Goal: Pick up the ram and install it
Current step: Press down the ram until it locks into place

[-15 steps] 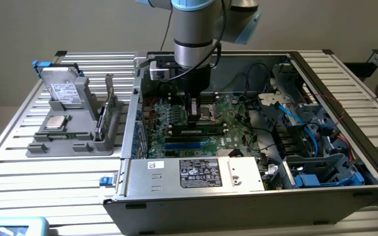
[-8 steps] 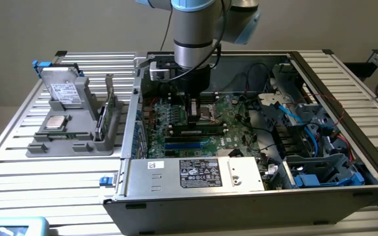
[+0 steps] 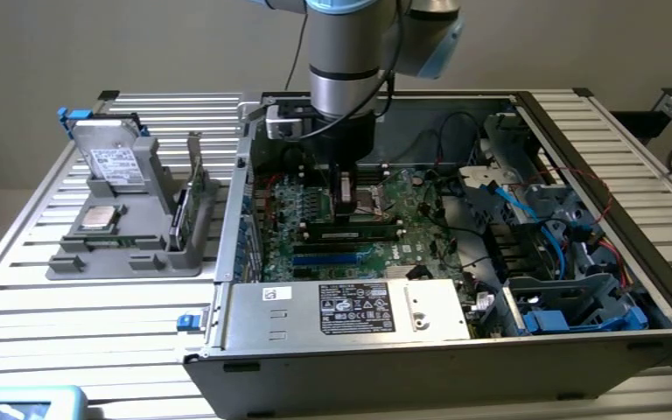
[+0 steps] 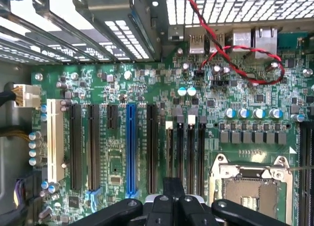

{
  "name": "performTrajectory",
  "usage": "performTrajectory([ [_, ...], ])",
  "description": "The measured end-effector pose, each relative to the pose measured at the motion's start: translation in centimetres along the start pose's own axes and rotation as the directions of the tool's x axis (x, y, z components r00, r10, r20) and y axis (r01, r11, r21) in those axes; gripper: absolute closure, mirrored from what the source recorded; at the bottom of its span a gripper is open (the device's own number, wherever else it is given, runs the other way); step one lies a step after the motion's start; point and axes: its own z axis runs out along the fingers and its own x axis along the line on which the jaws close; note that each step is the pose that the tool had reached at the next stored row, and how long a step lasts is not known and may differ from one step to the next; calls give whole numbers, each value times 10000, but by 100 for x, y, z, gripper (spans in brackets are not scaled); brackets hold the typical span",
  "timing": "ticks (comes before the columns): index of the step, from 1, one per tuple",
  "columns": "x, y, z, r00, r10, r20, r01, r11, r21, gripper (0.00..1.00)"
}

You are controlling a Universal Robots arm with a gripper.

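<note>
Gripper: the gripper (image 3: pixel 346 197) hangs low inside the open computer case (image 3: pixel 430 350), over the green board (image 3: pixel 412 206); it is closed, with nothing in it.
Ram: the ram (image 3: pixel 353 234) lies along a slot just in front of the gripper, apparently seated.
Risk: if one end sits high, pressing could tilt the ram or stress the slot; the red-and-black wire (image 4: pixel 235 59) could snag the arm.
Wrist view: it shows the bare processor socket (image 4: pixel 250 191) and the blue slot (image 4: pixel 131 152) close up.
Exterior view: it adds the grey tray (image 3: pixel 126 236) outside the case.
</note>
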Motion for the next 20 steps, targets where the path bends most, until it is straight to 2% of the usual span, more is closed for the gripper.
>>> performTrajectory([
  [5,4,-95,-53,10000,1,2,-1,10000,0,89],
  [13,6,-228,-80,10000,1,-1,-1,10000,-1,89],
  [20,11,-265,-88,10000,3,0,-3,10000,-2,89],
])
